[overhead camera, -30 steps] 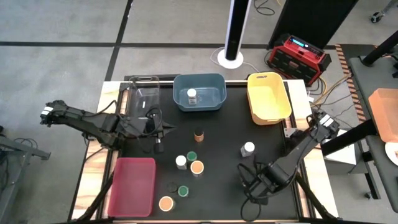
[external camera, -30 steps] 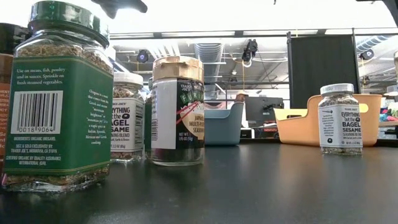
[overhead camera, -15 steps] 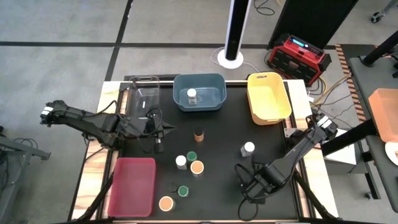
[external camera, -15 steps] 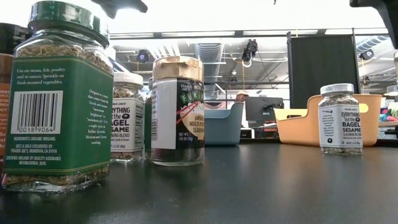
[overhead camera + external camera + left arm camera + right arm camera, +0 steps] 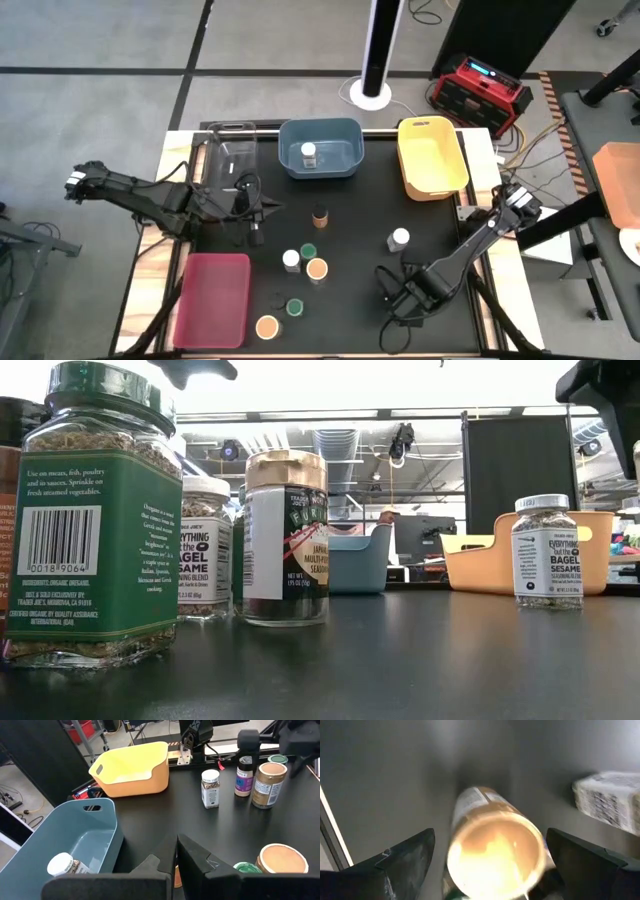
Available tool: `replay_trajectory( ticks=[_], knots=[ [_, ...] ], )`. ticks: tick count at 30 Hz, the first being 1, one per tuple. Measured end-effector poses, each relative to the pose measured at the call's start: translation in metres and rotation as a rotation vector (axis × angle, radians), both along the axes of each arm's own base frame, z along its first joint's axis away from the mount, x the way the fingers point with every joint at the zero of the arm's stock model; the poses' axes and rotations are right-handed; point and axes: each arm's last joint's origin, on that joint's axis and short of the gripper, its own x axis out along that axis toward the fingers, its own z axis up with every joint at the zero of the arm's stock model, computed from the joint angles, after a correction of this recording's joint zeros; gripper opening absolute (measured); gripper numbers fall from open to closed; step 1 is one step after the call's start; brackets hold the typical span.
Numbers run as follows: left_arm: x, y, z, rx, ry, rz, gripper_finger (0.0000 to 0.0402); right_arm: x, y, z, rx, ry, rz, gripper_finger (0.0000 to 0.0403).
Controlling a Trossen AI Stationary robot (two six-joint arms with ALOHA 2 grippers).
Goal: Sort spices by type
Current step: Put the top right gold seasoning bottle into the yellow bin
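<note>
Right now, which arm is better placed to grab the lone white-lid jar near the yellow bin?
Right. The right gripper hangs open close to the white-lid jar, on its side of the table. The left gripper sits far across the table by the clear bin.

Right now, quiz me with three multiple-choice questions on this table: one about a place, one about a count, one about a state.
1. Which bin holds a white-lidded jar? A red, B blue, C yellow.
2. How many jars are in the yellow bin? A none, B two, C three.
3. The right gripper's fingers are: A open, B shut on a jar, C shut on nothing.

B: the white-lidded jar sits inside the blue bin.
A: the yellow bin shows only bare floor.
A: the right gripper has its fingers spread wide.
</note>
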Motion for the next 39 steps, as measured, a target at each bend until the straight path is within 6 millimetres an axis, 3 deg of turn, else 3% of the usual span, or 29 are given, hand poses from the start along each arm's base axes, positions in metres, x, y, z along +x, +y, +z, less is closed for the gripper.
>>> replay_trajectory(
  ticks=[11, 22, 28, 32, 39],
  knots=[
    [0.0, 0.0, 0.0, 0.0, -0.001, 0.0, 0.0, -0.003, -0.003, -0.017, -0.016, 0.02, 0.012, 0.0368],
    [0.0, 0.0, 0.0, 0.002, -0.004, -0.002, 0.0, 0.0, -0.003, -0.018, -0.002, -0.001, 0.027, 0.0269],
    [0.0, 0.0, 0.0, 0.002, -0.003, -0.002, 0.0, 0.0, -0.003, -0.016, 0.001, -0.007, 0.034, 0.0267],
    [0.0, 0.0, 0.0, 0.003, -0.003, -0.002, 0.0, 0.002, -0.004, -0.01, 0.003, -0.033, 0.031, 0.0267],
    [0.0, 0.0, 0.0, 0.003, -0.003, -0.002, 0.0, 0.003, -0.007, 0.017, -0.025, -0.169, 0.051, 0.0267]
  ],
)
